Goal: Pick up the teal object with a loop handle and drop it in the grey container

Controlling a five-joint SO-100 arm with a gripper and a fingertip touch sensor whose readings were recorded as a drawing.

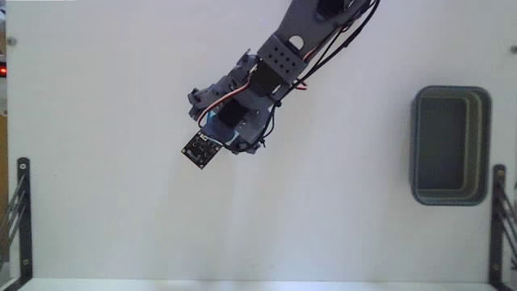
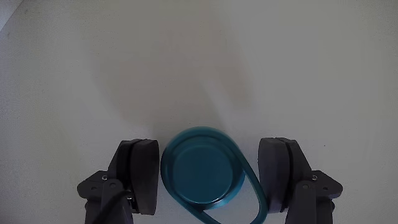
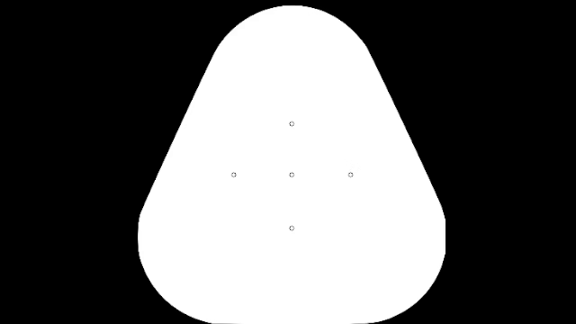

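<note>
The arm's dark two-finger gripper [image 2: 208, 180] is down over the small round teal-blue disc with its thin loop handle [image 2: 200, 174], so the grasp looks like the step in hand: in the wrist view the jaws stand spread to either side of the disc, the left finger just beside its rim and the right one right up against the loop, with nothing clamped yet (whether the left pad truly touches I cannot tell). Next, I'd judge, it must close squarely, lift, and carry the disc across to the rectangular grey plastic tub with rounded corners [image 1: 487, 145], well apart at the right of the fixed view. The plain white tabletop [image 1: 113, 210] is evenly lit, with black metal brackets [image 1: 23, 212] at its lower corners.
</note>
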